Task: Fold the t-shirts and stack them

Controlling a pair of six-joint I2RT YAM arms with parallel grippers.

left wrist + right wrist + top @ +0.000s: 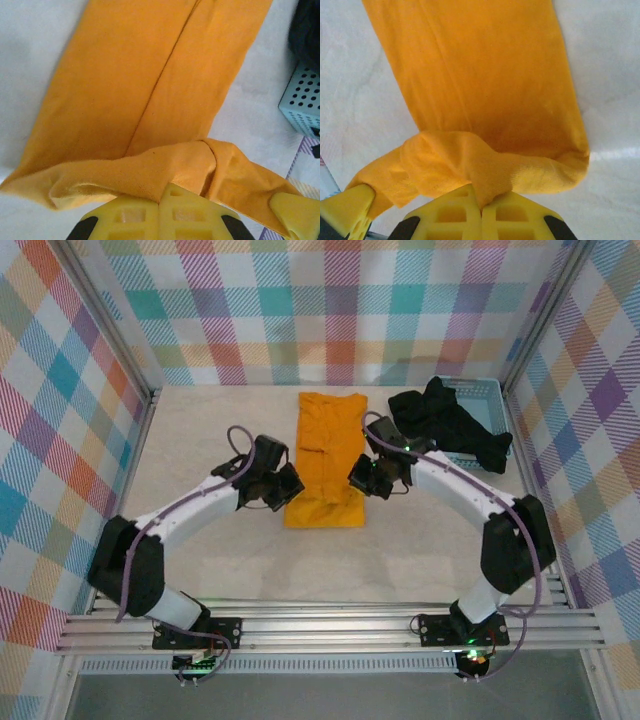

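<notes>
Your left hand point(160, 200) and right hand point(481, 200) each pinch the near hem of the orange-yellow shirt point(328, 440), a folded strip lying left of the basket point(488, 390). Expect it light and floppy, so hold both hem corners evenly.

The left arm point(185, 512) and right arm point(470, 485) rise from their bases, bend at the elbows and angle inward, so the two wrists face each other near the middle. The left gripper point(283, 490) is raised, its yellow fingers point(140, 212) pressed together on a bunched fold of the shirt point(150, 100). The right gripper point(365, 480) mirrors it, fingers point(507, 212) closed on the opposite corner.
</notes>
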